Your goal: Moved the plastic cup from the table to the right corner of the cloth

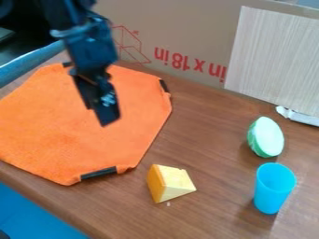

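The blue plastic cup (272, 193) stands upright on the desk (205, 135), near the green-and-white piece (266, 137); presumably light, thin-walled and rather slippery, it is best taken by opposite sides below the rim, with gentle pressure. The arm (92, 46) hangs over the orange cloth (56, 121); whether its jaws are spread or pressed together cannot be told.

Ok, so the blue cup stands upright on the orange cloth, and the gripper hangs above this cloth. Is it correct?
Not quite. The camera view shows the blue cup upright on the wooden table, not on the orange cloth. The gripper does hang above the cloth.
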`<state>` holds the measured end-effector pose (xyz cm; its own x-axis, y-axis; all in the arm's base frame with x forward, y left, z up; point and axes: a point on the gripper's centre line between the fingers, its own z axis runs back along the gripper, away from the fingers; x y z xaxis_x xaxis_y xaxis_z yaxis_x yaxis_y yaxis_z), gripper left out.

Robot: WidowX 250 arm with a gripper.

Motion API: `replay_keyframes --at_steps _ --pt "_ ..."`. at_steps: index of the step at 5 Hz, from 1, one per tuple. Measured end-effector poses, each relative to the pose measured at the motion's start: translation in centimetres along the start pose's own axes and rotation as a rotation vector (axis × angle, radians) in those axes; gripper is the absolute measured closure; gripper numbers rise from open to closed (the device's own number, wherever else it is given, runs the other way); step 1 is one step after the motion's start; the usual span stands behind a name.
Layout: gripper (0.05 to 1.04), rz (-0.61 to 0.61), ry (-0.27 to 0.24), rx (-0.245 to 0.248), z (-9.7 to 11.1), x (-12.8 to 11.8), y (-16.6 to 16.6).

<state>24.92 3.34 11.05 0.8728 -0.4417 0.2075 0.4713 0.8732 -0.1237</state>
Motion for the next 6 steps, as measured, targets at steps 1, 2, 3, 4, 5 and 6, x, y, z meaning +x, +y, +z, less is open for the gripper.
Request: replay_keyframes --at_steps 1,2,3,4,5,6 --pt "0.083 -0.049 0.023 0.036 -1.3 2.1 -3.7" --pt "0.083 -0.077 0.045 0.029 -3.0 3.7 -6.5" --pt "0.083 -0.07 0.091 0.0 -5.6 5.5 -8.6" --pt "0.083 -0.074 0.073 0.004 -6.3 7.5 -9.4" --pt "0.083 -0.082 0.04 0.0 -6.2 9.3 -10.0" --pt "0.083 -0.074 0.009 -0.005 -5.7 10.4 -10.3"
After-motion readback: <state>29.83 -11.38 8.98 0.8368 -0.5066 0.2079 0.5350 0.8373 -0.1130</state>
